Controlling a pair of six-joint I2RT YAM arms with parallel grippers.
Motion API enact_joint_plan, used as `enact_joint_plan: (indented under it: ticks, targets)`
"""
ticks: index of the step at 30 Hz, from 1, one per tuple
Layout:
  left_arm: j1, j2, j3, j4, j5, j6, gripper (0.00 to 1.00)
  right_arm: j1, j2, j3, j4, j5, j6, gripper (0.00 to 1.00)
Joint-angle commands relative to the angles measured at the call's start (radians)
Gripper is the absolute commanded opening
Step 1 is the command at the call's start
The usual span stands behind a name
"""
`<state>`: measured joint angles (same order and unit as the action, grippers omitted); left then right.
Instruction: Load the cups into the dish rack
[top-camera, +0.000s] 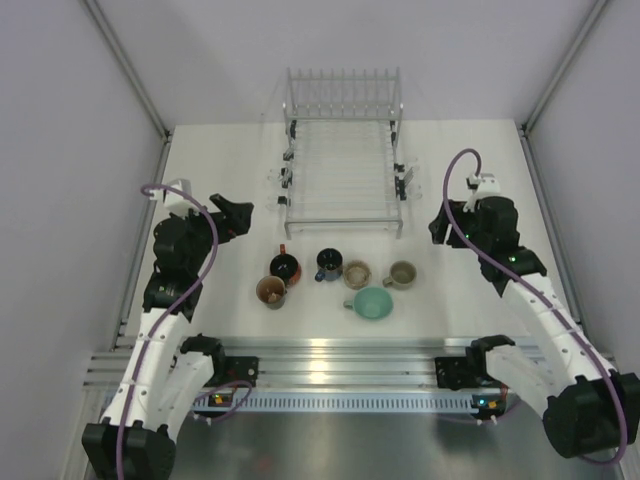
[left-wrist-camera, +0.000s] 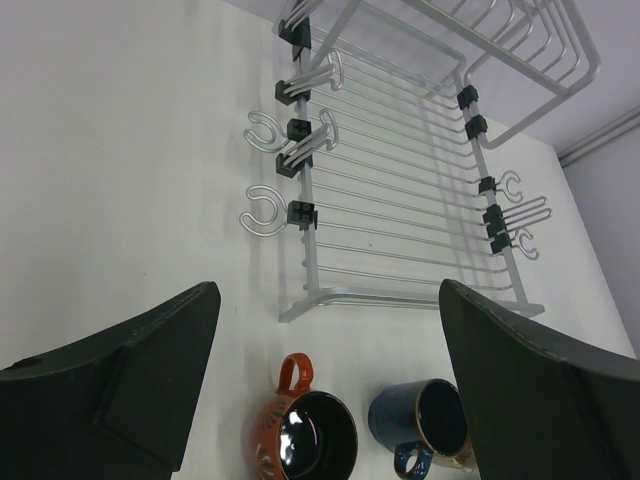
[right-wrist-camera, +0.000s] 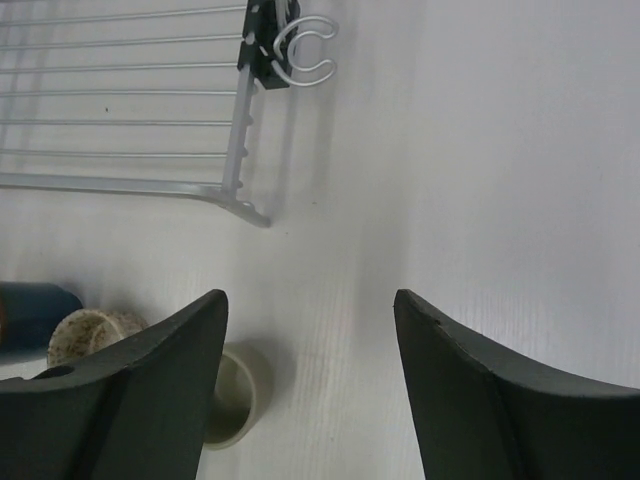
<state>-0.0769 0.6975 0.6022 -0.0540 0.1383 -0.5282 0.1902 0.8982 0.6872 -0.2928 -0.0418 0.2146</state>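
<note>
Several cups stand in a cluster on the white table, in front of the empty wire dish rack (top-camera: 340, 165). They are a black-inside orange cup (top-camera: 284, 266), an orange-brown cup (top-camera: 271, 291), a dark blue cup (top-camera: 329, 264), two beige cups (top-camera: 357, 273) (top-camera: 400, 274) and a wide mint-green cup (top-camera: 373, 303). My left gripper (top-camera: 238, 215) is open and empty, up and left of the cluster. In the left wrist view the left gripper (left-wrist-camera: 328, 290) looks over the orange cup (left-wrist-camera: 305, 430), the blue cup (left-wrist-camera: 425, 420) and the rack (left-wrist-camera: 380, 296). My right gripper (top-camera: 440, 225) (right-wrist-camera: 310, 296) is open and empty, up and right of a beige cup (right-wrist-camera: 235, 395).
The rack has upright tines at its far end (top-camera: 342, 95) and side hooks (left-wrist-camera: 262, 210) (right-wrist-camera: 300, 50) sticking out over the table. Grey walls with metal posts close in both sides. A metal rail (top-camera: 330, 355) runs along the near edge.
</note>
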Motion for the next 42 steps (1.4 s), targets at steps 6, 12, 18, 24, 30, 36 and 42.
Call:
enact_joint_plan:
  ticks: [6, 12, 18, 24, 30, 36, 42]
  targets:
    - [-0.003, 0.034, 0.005, 0.020, 0.021, 0.016, 0.97, 0.120, 0.067, -0.029, 0.015, 0.023, 0.054, 0.64]
    - [-0.003, 0.039, 0.005, 0.022, 0.021, 0.017, 0.97, 0.247, 0.126, -0.040, -0.003, 0.134, 0.080, 0.64]
    - [-0.003, 0.037, 0.004, 0.022, 0.021, 0.014, 0.97, 0.321, 0.173, -0.081, -0.006, 0.220, 0.124, 0.62]
    - [-0.003, 0.036, 0.004, 0.022, 0.026, 0.008, 0.97, 0.327, 0.205, -0.101, -0.006, 0.220, 0.140, 0.55]
    - [-0.003, 0.031, 0.004, 0.020, 0.027, 0.007, 0.96, 0.331, 0.258, -0.094, 0.000, 0.186, 0.144, 0.43]
    - [-0.003, 0.033, 0.004, 0.022, 0.030, 0.005, 0.96, 0.336, 0.306, -0.084, -0.002, 0.165, 0.144, 0.35]
    - [-0.003, 0.031, 0.004, 0.022, 0.029, 0.007, 0.95, 0.345, 0.297, -0.061, -0.055, 0.194, 0.154, 0.00]
